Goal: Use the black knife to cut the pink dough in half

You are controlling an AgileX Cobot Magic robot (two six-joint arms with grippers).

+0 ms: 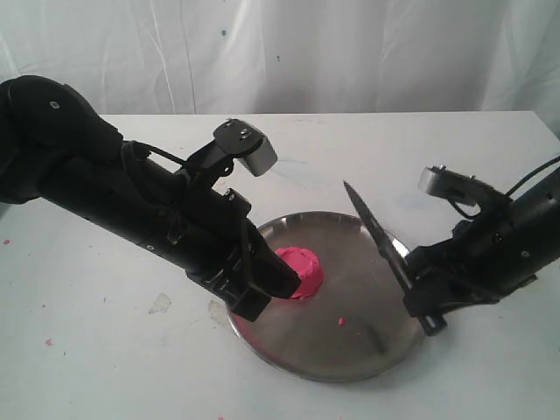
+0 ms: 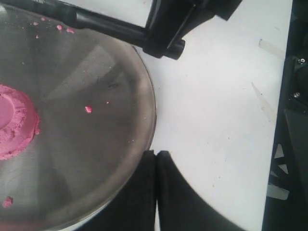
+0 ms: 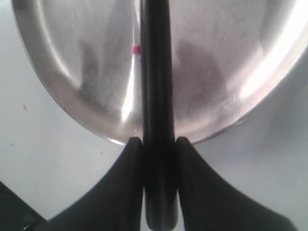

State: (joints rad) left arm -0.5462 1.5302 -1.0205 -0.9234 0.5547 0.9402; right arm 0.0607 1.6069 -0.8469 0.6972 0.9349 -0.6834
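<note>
The pink dough [image 1: 304, 268] is one round mound with a dimpled top, lying left of centre on the steel plate [image 1: 350, 350]; it also shows in the left wrist view as the dough [image 2: 14, 122]. My left gripper [image 1: 254, 304] is shut on nothing, its tips [image 2: 156, 153] over the plate's rim [image 2: 149, 96] and apart from the dough. My right gripper [image 1: 422, 302] is shut on the handle of the black knife [image 1: 376, 232] at the plate's right edge. The blade slants up and back above the plate, clear of the dough. The handle [image 3: 156, 96] runs between the right gripper's [image 3: 156, 142] jaws.
Tiny pink crumbs lie on the plate [image 1: 341, 322] and on the white table [image 1: 48, 341]. A faint stain [image 1: 160, 304] marks the table left of the plate. A white cloth hangs behind the table.
</note>
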